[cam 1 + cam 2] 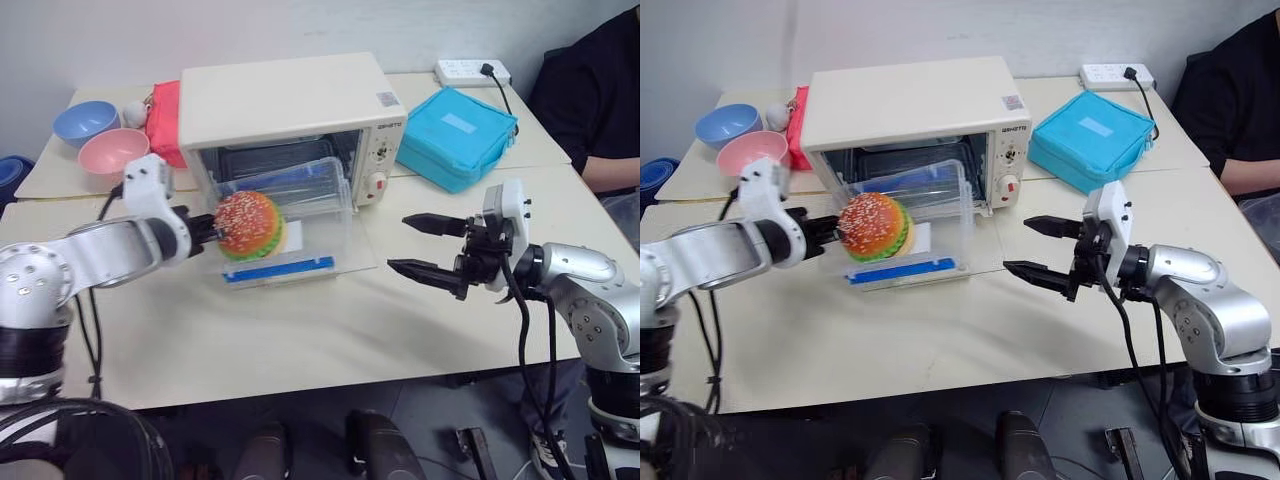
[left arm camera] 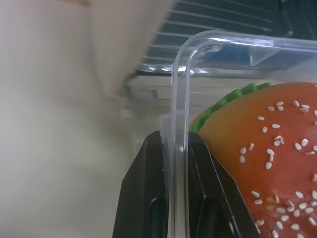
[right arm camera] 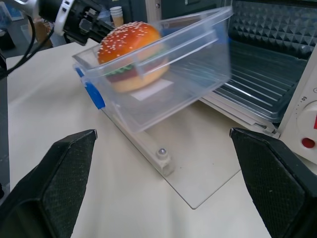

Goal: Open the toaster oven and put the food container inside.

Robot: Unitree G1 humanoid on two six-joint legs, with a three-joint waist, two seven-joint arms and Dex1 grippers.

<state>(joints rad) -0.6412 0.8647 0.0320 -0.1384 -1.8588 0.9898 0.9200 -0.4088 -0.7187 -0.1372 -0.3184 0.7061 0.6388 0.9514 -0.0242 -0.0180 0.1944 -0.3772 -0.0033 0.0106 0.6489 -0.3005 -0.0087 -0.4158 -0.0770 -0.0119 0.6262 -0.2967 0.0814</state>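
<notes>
- We found the table (image 1: 300,350) bearing the toaster oven (image 1: 290,105) toward 12 o'clock, its glass door (image 3: 198,163) dropped flat onto the tabletop.
- A turquoise bag (image 1: 455,135) lay at the oven's 3 o'clock; pink bowl (image 1: 110,152) and blue bowl (image 1: 85,122) sat at its 9 o'clock.
- The food container (image 1: 300,215) was tilted over the open door, far end toward the oven's mouth, the burger (image 1: 248,225) visible inside.
- We saw the left gripper (image 1: 205,228) pinched tight on the container's clear wall at its 9 o'clock edge.
- The right gripper (image 1: 428,246) hovered at the container's 3 o'clock, fingers spread wide, holding nothing.
</notes>
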